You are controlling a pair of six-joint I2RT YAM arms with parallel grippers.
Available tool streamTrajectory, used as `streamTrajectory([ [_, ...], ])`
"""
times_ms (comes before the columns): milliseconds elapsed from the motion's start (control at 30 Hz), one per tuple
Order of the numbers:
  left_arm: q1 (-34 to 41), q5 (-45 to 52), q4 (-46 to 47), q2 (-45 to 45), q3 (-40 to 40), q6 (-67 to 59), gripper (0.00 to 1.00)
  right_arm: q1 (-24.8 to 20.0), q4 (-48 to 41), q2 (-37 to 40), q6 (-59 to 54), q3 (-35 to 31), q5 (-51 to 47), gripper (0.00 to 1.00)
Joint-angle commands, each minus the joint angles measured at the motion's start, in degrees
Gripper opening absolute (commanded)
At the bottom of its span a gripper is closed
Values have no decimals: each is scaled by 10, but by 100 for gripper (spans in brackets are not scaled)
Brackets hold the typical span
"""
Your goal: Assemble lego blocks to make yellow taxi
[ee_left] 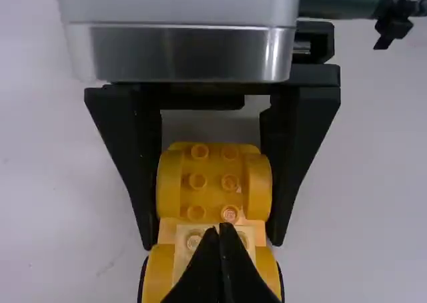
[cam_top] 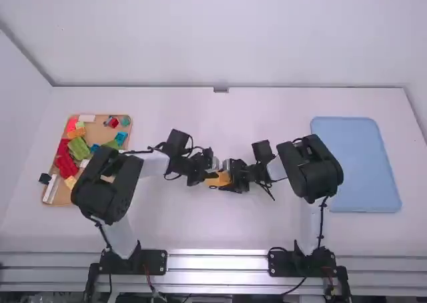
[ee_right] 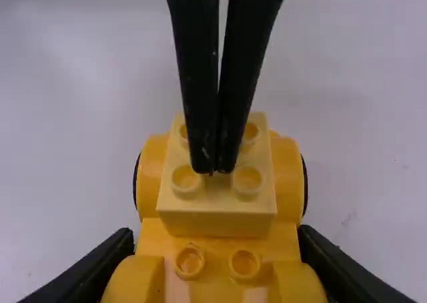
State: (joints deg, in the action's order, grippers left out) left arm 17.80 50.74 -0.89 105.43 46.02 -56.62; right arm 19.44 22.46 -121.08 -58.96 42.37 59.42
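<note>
High view: yellow car (cam_top: 219, 181) sits mid-table, between left gripper (cam_top: 208, 175) and right gripper (cam_top: 231, 175). Wooden tray (cam_top: 61, 195) of mixed blocks (cam_top: 78, 148) on the left, blue mat (cam_top: 360, 164) on the right, both well apart from the car.

Left wrist view: left gripper (ee_left: 219, 228) is pressed together, tips at the pale yellow block (ee_left: 183, 239) on the car's near part (can't tell if they touch it). The right gripper's black fingers (ee_left: 293, 149) flank the studded body.

Right wrist view: right gripper (ee_right: 215, 235) is pinching the car, one finger each side. The pale block sits on top, between the rounded yellow sides (ee_right: 289, 173).
</note>
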Motion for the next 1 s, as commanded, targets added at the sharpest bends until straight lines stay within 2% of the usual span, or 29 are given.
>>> streamTrajectory([
  [0, -5, -16, 12, 27, -36, -13, 2, 0, -2, -9, -4, -3, -15, 51],
  [200, -8, -21, -10, 15, -38, -13, 2, 0, -2, -9, -4, -3, -17, 52],
  [433, -21, -46, 61, -80, 17, -11, 2, 0, -1, -9, -4, -3, -16, 53],
  [567, -20, -78, 82, -123, 23, -17, 2, 0, 0, -9, -4, -3, -17, 53],
  [800, -20, -47, 70, -110, -3, -14, 2, 0, 17, -9, 19, -3, -16, 54],
  [967, -20, -6, 52, -56, -8, -13, 2, 0, 24, -9, 22, -3, -16, 54],
])
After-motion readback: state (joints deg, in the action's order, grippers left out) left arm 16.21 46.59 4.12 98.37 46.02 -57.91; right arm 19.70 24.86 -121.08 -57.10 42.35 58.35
